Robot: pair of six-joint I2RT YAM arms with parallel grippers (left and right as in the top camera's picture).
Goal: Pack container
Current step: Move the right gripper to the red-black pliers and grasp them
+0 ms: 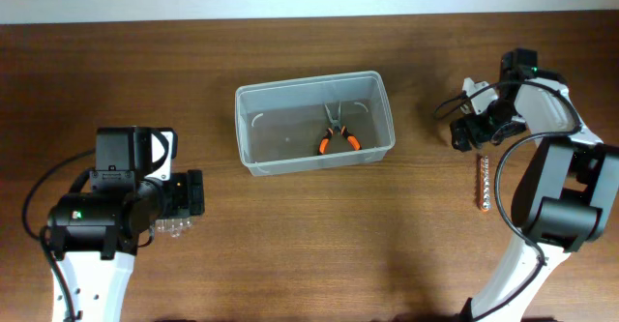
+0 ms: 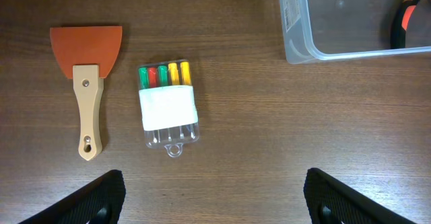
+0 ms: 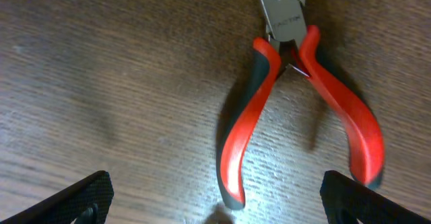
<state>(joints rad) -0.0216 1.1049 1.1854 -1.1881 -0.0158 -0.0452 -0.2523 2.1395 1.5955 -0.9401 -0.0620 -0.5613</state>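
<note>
Pack container: early stage, one item in, at least four out.

You have the container (image 1: 314, 121) at mid-counter (image 1: 290, 254), upright, holding only the orange-handled pliers (image 1: 338, 138) near its right end; the rest of its floor is bare. Outside it, the left wrist view shows a scraper (image 2: 87, 83) and a clear pack of coloured bits (image 2: 168, 103) side by side, left of the container's corner. The right wrist view shows red-handled pliers (image 3: 296, 103) flat on the wood. A strip of small metal pieces (image 1: 483, 182), too small to identify, lies to the right. Your left gripper (image 2: 214, 183) is released, hovering near the bit pack and holding nothing. Your right gripper (image 3: 215, 183) is spread wide above the red pliers' handles, also holding nothing. My judgement: most of the packing is left to do.
</note>
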